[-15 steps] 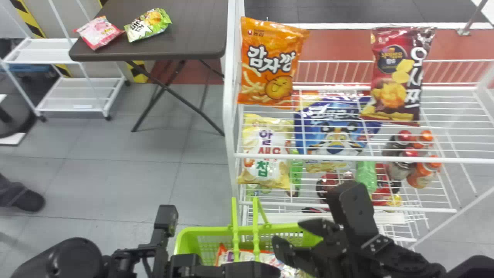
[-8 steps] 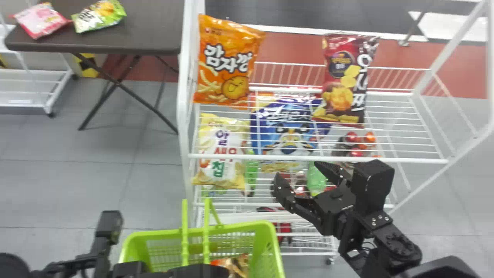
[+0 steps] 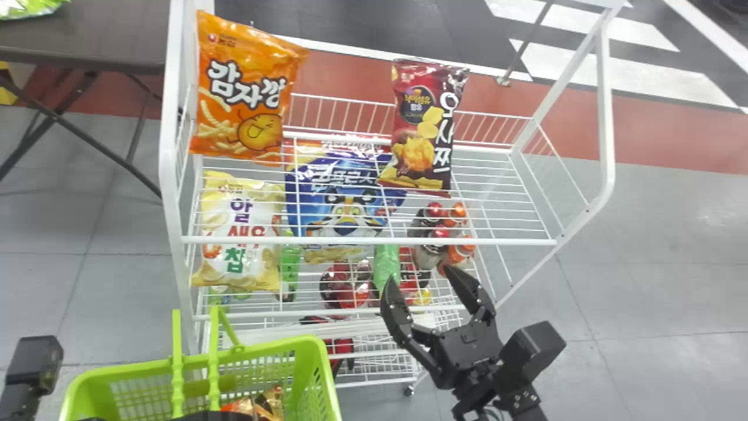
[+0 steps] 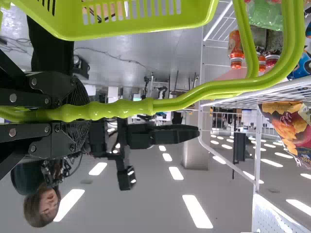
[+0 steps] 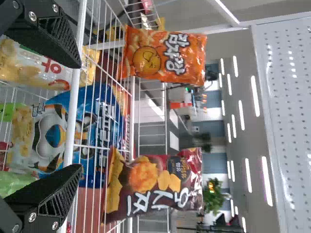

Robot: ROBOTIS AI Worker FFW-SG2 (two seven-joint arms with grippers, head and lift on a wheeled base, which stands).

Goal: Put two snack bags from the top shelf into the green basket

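Honestly, the orange bag (image 3: 242,93) and red bag (image 3: 422,128) on the top shelf (image 3: 502,241) look light but slippery, so I'd softly pinch each mid-body with the spread, empty right end effector (image 3: 421,275), left one (image 4: 83,113) clenched on the basket handle (image 4: 170,104).

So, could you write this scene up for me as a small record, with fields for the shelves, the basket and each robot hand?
Top shelf: orange snack bag and dark red snack bag
Lower down: pale yellow bag, blue bag, green bottle
Basket: green basket, with a shiny orange-brown package inside
Left gripper: closed around the basket handle
Right gripper: open, empty, in front of the rack
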